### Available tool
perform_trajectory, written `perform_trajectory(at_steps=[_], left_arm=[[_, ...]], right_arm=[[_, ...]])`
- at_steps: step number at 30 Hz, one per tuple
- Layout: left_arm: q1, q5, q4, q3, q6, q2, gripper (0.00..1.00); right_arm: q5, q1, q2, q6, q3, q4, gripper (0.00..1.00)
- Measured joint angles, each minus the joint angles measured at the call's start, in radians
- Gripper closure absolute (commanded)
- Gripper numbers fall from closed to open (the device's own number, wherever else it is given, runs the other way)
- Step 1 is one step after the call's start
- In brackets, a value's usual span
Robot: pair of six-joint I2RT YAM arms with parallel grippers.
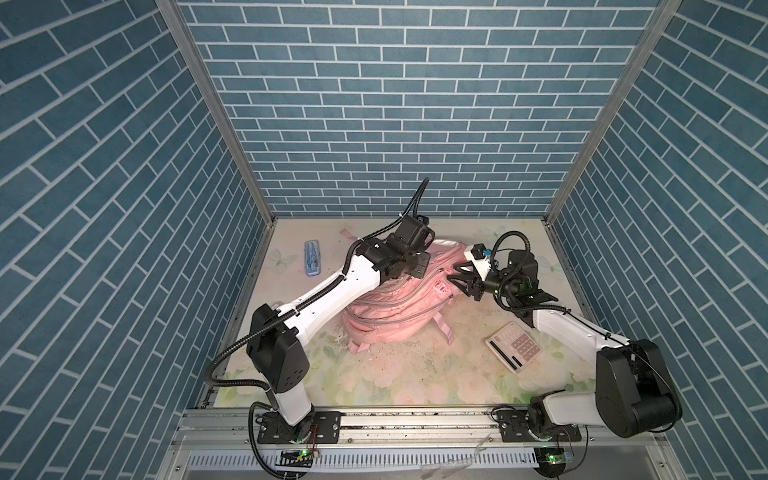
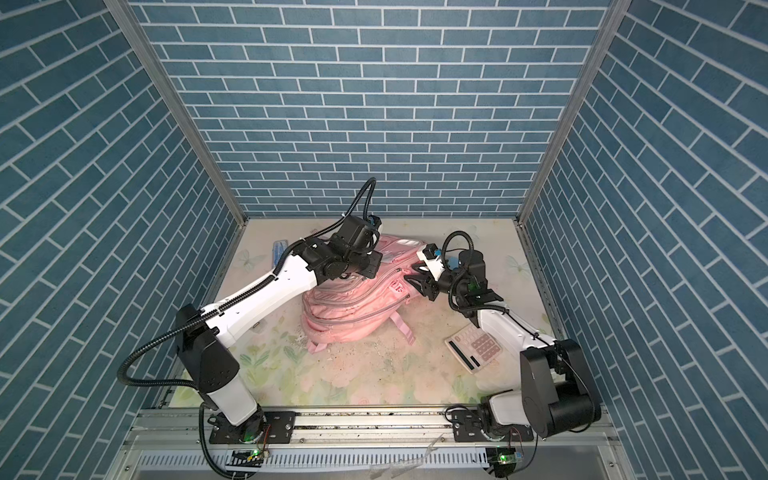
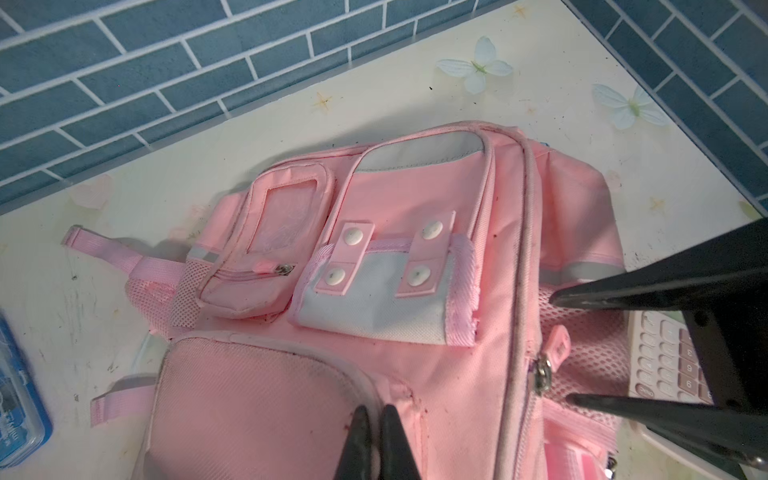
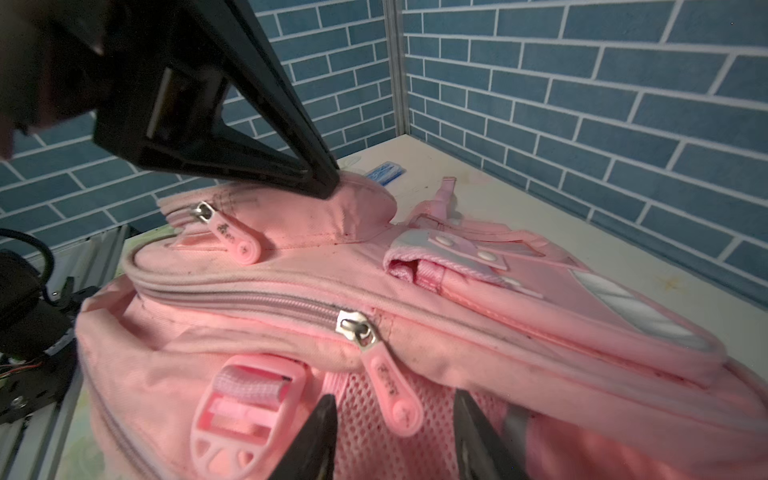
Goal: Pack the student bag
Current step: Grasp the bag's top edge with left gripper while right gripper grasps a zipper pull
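Student bag [image 1: 399,307]: one, pink and soft, laid flat on the middle of the desk [image 1: 374,374], nearer the back edge than the front. The zips that show appear closed, so packing is judged not yet begun. Left tool [image 3: 376,415]: fully closed, with a peak of front-pocket fabric pinched in it. Right tool [image 1: 457,280]: about half open and empty, its fingers set either side of the main zip pull [image 4: 392,390] but not closed on it. Risks, as judged: the limp bag may be dragged across the desk instead of unzipped if the pinch is lost. The flat pull may be missed or squeezed out when the right tool is closed. The calculator [image 1: 514,347], just beside the right forearm, may be knocked. Counted: one desk, one bag, two arms, two tools, and one calculator near the right edge. One blue case [image 1: 312,258] lies near the back left corner. Two long zip pulls are seen in the right wrist view, the second [image 4: 235,241] on the front pocket.
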Motion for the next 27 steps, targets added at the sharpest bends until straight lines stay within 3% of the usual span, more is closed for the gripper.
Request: perform_trajectory(at_steps=[5, 16, 27], left_arm=[[0.0, 0.001, 0.001, -0.002, 0.018, 0.0, 1.0], [0.001, -0.001, 0.009, -0.018, 0.021, 0.0, 1.0], [0.001, -0.006, 0.017, -0.018, 0.02, 0.0, 1.0]], right_arm=[[-0.096, 0.0, 0.078, 0.001, 0.045, -0.04, 0.63], [-0.204, 0.0, 0.162, 0.057, 0.079, -0.018, 0.64], [-0.22, -0.002, 0.159, 0.057, 0.075, -0.019, 0.86]])
